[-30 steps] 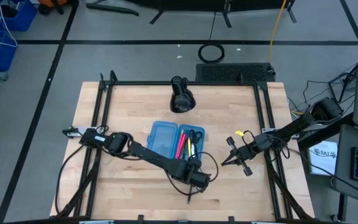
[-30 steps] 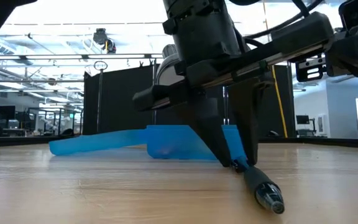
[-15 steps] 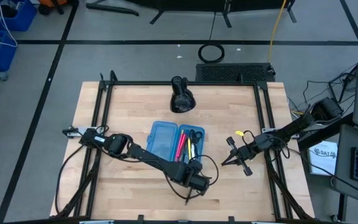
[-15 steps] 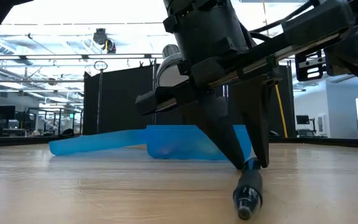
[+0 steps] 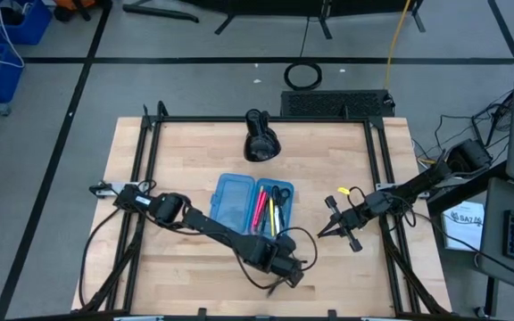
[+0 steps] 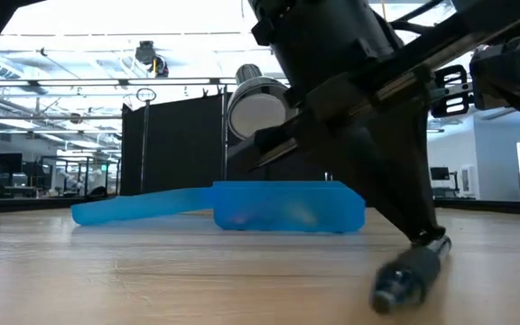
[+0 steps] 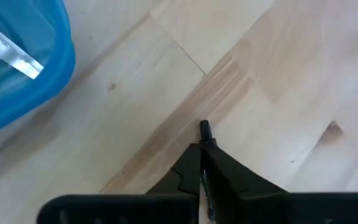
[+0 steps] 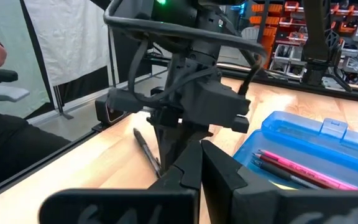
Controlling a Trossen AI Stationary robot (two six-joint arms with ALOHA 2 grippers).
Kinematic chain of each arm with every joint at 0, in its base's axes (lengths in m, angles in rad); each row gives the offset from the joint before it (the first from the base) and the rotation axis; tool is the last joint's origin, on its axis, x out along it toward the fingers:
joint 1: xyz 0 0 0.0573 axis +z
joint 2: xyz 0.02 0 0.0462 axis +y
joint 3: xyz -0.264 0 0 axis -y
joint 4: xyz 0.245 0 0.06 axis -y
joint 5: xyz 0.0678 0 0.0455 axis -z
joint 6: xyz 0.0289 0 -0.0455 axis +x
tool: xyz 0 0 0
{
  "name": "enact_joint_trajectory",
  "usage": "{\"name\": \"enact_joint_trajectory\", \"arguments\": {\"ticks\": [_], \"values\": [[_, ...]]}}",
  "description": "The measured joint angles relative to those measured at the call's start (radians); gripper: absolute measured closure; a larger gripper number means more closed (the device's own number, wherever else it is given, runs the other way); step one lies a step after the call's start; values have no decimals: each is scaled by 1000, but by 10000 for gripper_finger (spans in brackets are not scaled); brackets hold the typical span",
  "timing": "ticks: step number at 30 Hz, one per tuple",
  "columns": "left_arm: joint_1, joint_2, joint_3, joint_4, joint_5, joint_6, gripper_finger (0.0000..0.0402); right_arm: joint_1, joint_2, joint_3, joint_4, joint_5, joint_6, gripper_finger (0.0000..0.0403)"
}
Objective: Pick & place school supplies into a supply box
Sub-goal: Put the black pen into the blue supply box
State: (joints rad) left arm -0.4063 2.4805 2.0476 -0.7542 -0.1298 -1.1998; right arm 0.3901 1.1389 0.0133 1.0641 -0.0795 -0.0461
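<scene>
The left hand (image 5: 284,275) sits low over the near middle of the desk (image 5: 186,267), its fingers (image 7: 229,171) pinched narrow on a black pen (image 6: 409,271); the pen's tip (image 7: 204,129) pokes out just past the fingertips, and its far end rests on the wood. Just beyond that hand, toward the far side, lies the open blue pencil case (image 5: 252,203), both halves flat on the desk, with pink and yellow pens (image 5: 266,210) and small scissors (image 5: 281,194) in its right half. The right hand (image 5: 339,223) waits to the right of the case, fingers shut on nothing. A bulky black lamp-like thing (image 5: 260,138) stands at the far middle of the desk, well apart from the case.
</scene>
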Motion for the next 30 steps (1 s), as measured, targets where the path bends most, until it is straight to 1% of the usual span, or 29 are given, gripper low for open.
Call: {"name": "enact_joint_trajectory", "arguments": {"ticks": [3, 6, 14, 21, 26, 28, 30], "values": [[-6, -8, -1, 4, -33, 36, 400, 0, 0, 0, 1, 0, 0, 403], [-17, -9, -2, 12, -77, 68, 397, 0, 0, 0, 1, 0, 4, 403], [-23, -8, -1, 17, -86, 67, 400, 0, 0, 0, 9, 0, 7, 403], [-27, -65, 0, -19, -116, 72, 399, 0, 0, 0, 22, 0, 8, 403], [-26, -90, 2, -29, -129, 49, 373, 0, 0, 0, 18, 0, 8, 403], [-26, -89, 2, -19, -112, 60, 354, 0, 0, 0, 19, 0, 8, 403], [-25, -89, 2, 19, -71, 52, 328, 0, 0, 0, 22, 0, 8, 403]]}}
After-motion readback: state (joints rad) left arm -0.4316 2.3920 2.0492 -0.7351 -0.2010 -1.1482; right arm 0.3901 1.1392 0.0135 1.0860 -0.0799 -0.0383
